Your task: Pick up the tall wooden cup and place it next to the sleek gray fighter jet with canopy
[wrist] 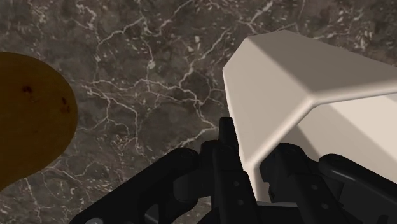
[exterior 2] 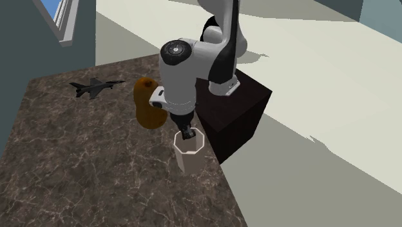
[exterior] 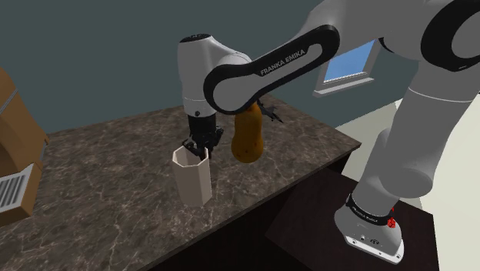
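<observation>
Astride one wall of the tall, pale beige faceted cup (exterior: 192,181), my black claw (wrist: 251,153) looks clamped on it; the cup stands on the dark veined marble tabletop (exterior: 115,200). I judge the grasp made: next, a straight lift, carrying past the rounded brown lump (exterior: 248,137) to the slim dark jet (exterior 2: 95,86).

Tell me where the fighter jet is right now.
The dark jet lies on the marble table at the second exterior view's upper left, beside the brown rounded object.
</observation>
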`<state>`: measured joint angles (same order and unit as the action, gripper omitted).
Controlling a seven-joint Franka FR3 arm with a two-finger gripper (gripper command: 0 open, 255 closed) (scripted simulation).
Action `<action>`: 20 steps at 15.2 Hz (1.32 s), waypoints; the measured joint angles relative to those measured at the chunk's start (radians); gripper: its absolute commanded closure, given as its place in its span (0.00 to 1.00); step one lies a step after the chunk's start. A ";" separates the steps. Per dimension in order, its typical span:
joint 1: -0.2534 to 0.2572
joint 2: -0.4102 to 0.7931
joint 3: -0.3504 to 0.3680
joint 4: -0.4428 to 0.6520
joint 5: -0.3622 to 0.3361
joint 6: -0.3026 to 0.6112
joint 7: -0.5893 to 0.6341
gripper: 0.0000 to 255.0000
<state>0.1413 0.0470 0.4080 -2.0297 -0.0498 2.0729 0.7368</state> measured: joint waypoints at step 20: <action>-0.002 -0.054 -0.001 0.209 0.027 -0.258 -0.021 1.00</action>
<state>0.1390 -0.0069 0.4071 -1.8203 -0.0230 1.8146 0.7156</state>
